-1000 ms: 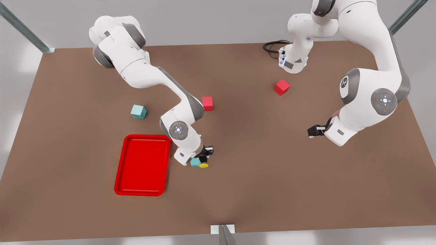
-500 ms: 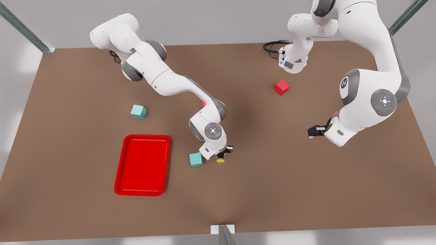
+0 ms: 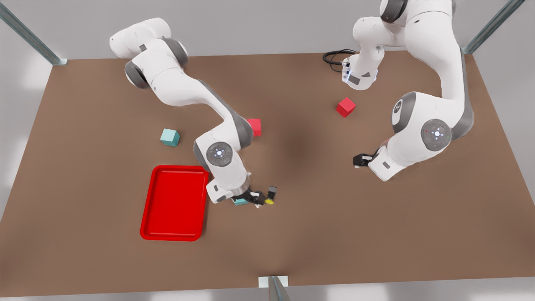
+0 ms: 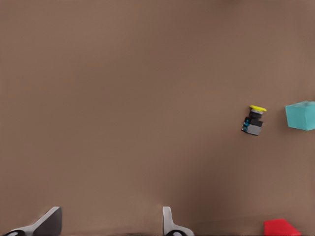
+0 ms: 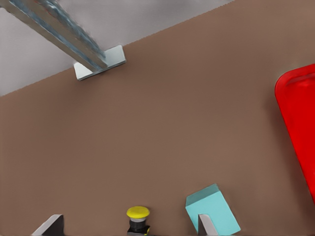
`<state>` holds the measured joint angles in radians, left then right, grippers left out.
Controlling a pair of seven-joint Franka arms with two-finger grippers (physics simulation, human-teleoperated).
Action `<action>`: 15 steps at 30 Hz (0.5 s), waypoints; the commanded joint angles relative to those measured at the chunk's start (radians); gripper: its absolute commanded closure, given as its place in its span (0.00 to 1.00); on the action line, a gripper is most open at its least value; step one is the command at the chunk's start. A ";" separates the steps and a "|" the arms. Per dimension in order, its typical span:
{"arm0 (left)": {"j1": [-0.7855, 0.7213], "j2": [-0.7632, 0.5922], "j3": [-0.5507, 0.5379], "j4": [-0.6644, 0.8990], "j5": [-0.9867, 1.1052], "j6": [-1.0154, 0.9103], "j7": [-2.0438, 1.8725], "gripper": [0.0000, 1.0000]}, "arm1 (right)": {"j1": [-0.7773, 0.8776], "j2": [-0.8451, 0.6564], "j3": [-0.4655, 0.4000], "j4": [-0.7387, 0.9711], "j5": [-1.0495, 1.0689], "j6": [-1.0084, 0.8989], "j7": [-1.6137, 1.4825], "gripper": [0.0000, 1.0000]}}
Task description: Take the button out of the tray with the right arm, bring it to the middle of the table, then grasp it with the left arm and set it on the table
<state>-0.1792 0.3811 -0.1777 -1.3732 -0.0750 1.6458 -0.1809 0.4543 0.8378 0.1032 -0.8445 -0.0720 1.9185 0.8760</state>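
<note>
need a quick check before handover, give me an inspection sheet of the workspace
surface: brown table, bare in the middle
job's things: button out of the tray, lying free on the table, let go by the right end effector
clutter: two teal cubes, the second beside the button; two red cubes
grippers: left end effector open, holding nothing, moving in from the front view's right
cables: black cable at the far edge
surroundings: metal frame posts

Sim'd robot lab: two white Franka arms point(image 3: 188, 92) are working over a bare brown bench point(image 3: 317, 225), w/ grey walls surrounding it. Metal frame struts point(image 3: 25, 31) are standing at the bench corners, a black cable point(image 3: 334, 56) lying coiled by one arm base.
</note>
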 commanded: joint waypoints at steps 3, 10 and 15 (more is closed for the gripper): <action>-0.313 0.260 -0.098 0.034 0.107 0.277 -0.433 0.00 | -0.238 -0.425 0.006 -0.495 -0.032 -0.285 -0.662 0.00; -0.368 0.522 -0.028 0.106 0.150 0.701 -0.534 0.00 | -0.407 -0.632 0.010 -0.634 -0.037 -0.280 -0.828 0.00; -0.368 0.610 -0.012 0.209 0.150 0.790 -0.468 0.00 | -0.408 -0.611 0.010 -0.637 -0.031 -0.282 -0.835 0.00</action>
<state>-0.5479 0.9795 -0.1909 -1.1771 0.0688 2.2778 -0.4568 0.0466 0.2250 0.1134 -1.4840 -0.1059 1.6655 0.4231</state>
